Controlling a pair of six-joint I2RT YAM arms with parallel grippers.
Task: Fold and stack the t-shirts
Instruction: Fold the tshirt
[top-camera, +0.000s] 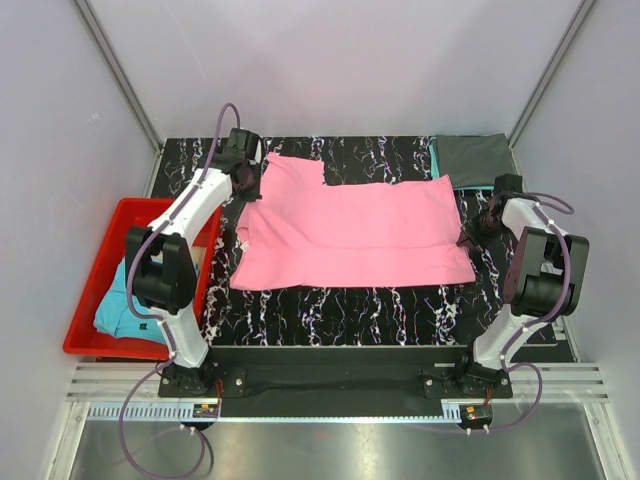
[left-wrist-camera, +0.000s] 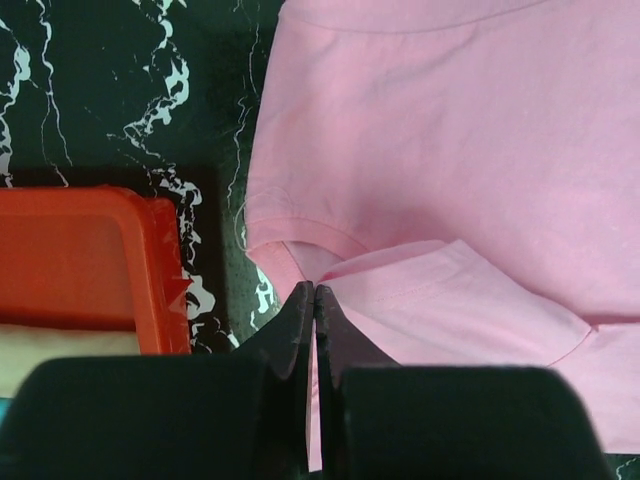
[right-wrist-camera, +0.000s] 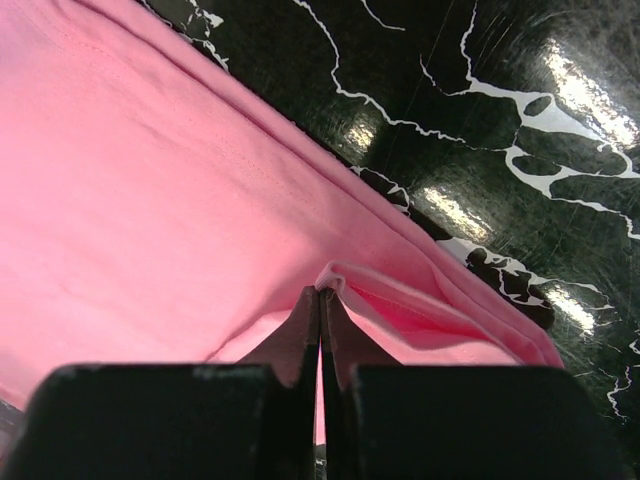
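Pink t-shirt (top-camera: 350, 232) is being held spread flat on the counter (top-camera: 400, 300) just beside the red bin (top-camera: 100, 260): bin-side sleeve is being pinched by the fully closed left pincer (left-wrist-camera: 315, 290), the edge farthest from the bin by the closed right pincer (right-wrist-camera: 320, 292). A teal t-shirt (top-camera: 118, 310) is lying inside the bin.

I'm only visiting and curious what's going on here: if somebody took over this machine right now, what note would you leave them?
The left end effector is shut, pinching the pink t-shirt near a sleeve.
The right end effector is shut on the same shirt's opposite edge.
Done: the dark grey t-shirt lies folded at the table's far right corner, with a teal edge showing beneath it.
Left: fold the pink one and stack it. A light blue t-shirt lies unfolded in the red bin.
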